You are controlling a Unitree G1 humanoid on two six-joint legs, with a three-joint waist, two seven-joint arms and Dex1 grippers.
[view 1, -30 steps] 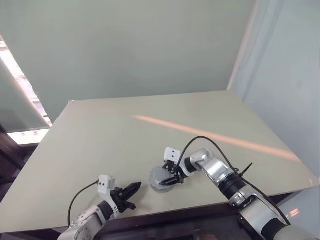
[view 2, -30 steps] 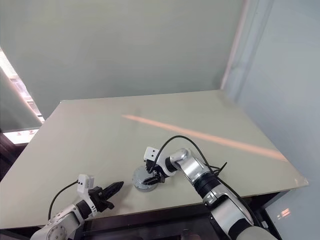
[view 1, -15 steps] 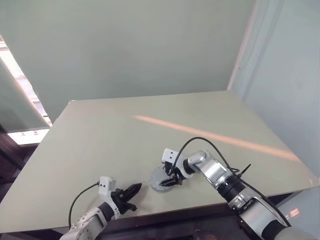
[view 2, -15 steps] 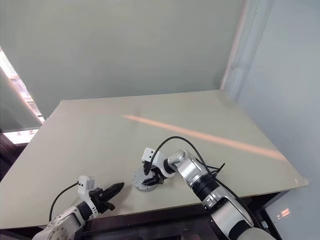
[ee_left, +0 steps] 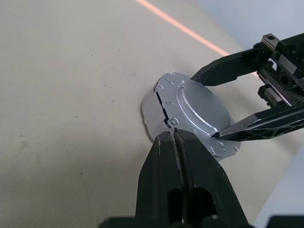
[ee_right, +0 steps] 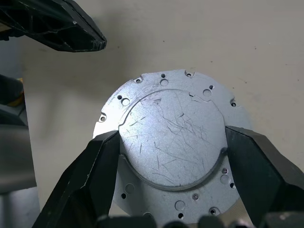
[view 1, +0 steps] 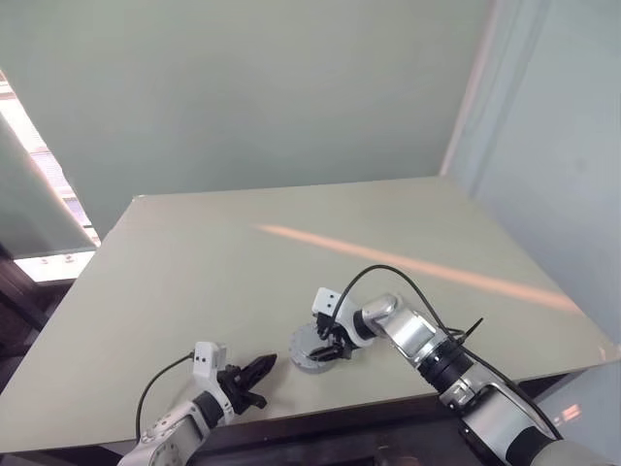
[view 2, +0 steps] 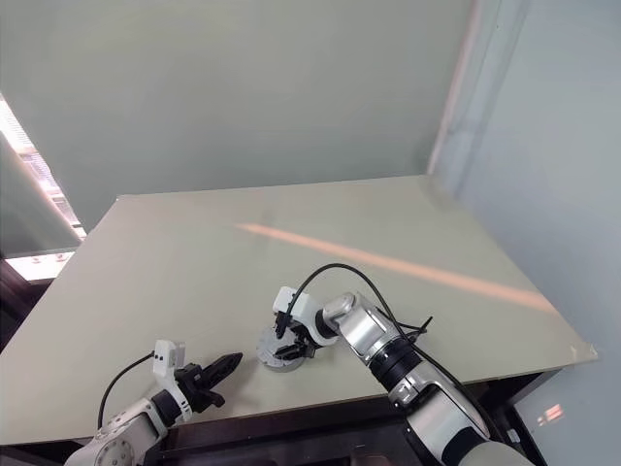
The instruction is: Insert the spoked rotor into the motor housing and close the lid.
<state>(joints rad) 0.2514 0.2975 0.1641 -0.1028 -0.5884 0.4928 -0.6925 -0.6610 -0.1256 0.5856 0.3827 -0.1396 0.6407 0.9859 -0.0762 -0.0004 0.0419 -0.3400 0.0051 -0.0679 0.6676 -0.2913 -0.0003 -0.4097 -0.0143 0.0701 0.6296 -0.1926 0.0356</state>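
Now | right gripper (ee_right: 171, 142) clamps lid (ee_right: 173, 137) | left gripper (ee_left: 175, 137) closed, empty | writing: unreadable

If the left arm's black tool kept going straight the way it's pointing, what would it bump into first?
Most likely the round silver motor assembly, which sits just ahead of the shut left tool. The right tool straddles that part's raised cap. Depth is hard to judge; the tips might skim the table first.

I see a silver-grey lid (ee_right: 171, 142), scratched and ringed with small holes along its rim, on a pale beige table (view 1: 194, 272) crossed by one orange stripe (view 1: 417, 264). Both grippers, left (ee_left: 175, 137) and right (ee_right: 168, 145), have plain black fingers.
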